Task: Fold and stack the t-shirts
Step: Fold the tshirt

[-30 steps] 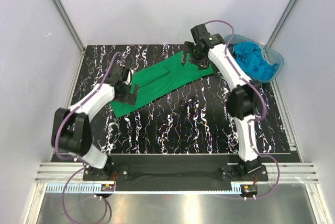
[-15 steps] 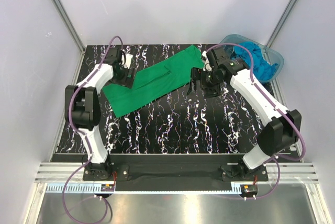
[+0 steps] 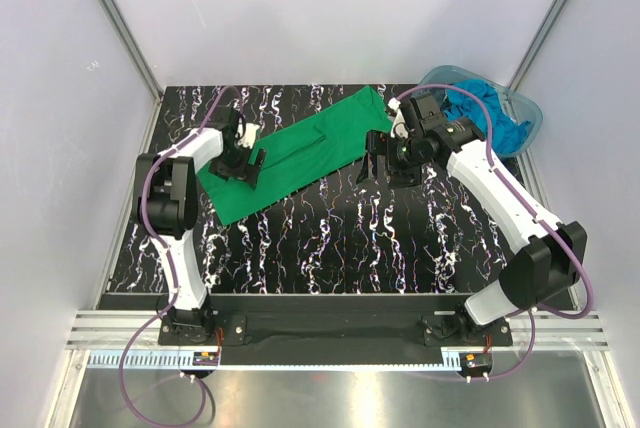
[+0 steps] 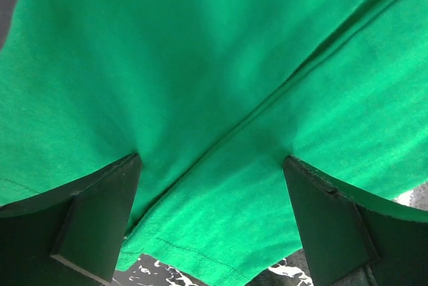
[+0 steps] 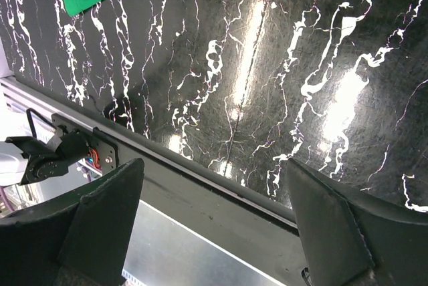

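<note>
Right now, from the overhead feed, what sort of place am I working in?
Likely a lab robot cell, not a home: plain white panels on aluminium struts box in a black marbled table, with a green t-shirt laid out and a clear tub of turquoise t-shirts waiting.

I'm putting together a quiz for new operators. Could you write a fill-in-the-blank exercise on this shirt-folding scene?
1. The t-shirt spread flat on the table is ____ in colour.
2. The turquoise-blue t-shirts lie bunched inside the clear ____ at the far right corner.
3. The left tool, over the spread cloth, and the right tool, over bare table, both have their jaws ____.

Missing words: green; tub; open.
</note>
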You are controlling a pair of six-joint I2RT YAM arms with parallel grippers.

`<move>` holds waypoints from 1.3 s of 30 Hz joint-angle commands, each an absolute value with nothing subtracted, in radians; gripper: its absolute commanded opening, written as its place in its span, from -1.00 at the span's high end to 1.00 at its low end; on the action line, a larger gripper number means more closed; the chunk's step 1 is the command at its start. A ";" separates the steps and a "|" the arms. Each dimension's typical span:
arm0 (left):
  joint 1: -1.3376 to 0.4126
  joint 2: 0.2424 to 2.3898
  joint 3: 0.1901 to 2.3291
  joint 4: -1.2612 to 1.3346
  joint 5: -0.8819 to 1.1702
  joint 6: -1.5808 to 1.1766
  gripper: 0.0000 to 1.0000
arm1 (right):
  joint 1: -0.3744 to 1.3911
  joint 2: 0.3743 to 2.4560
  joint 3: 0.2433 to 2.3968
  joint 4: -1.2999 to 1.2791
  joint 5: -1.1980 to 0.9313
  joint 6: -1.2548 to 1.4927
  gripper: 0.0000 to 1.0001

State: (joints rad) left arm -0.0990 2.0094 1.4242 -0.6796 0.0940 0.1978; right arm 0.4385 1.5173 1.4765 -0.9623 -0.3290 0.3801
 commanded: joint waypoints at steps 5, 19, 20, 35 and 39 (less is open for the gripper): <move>-0.101 2.078 1.463 -0.779 0.040 0.085 -0.86 | 0.436 1.462 1.448 -0.917 -0.344 0.385 -0.87; -0.282 1.928 1.264 -0.873 0.167 -0.241 -0.81 | 0.437 1.453 1.350 -0.836 -0.380 0.420 -0.88; -0.337 1.910 1.244 -0.858 0.173 -0.286 -0.81 | 0.436 1.450 1.341 -0.827 -0.380 0.423 -0.87; -0.764 1.771 1.370 -0.827 0.180 -0.588 -0.82 | 0.437 1.318 1.051 -0.810 -0.383 0.537 -0.85; -0.764 1.639 1.347 -0.850 0.172 -0.525 -0.83 | 0.436 1.260 0.953 -0.760 -0.434 0.607 -0.72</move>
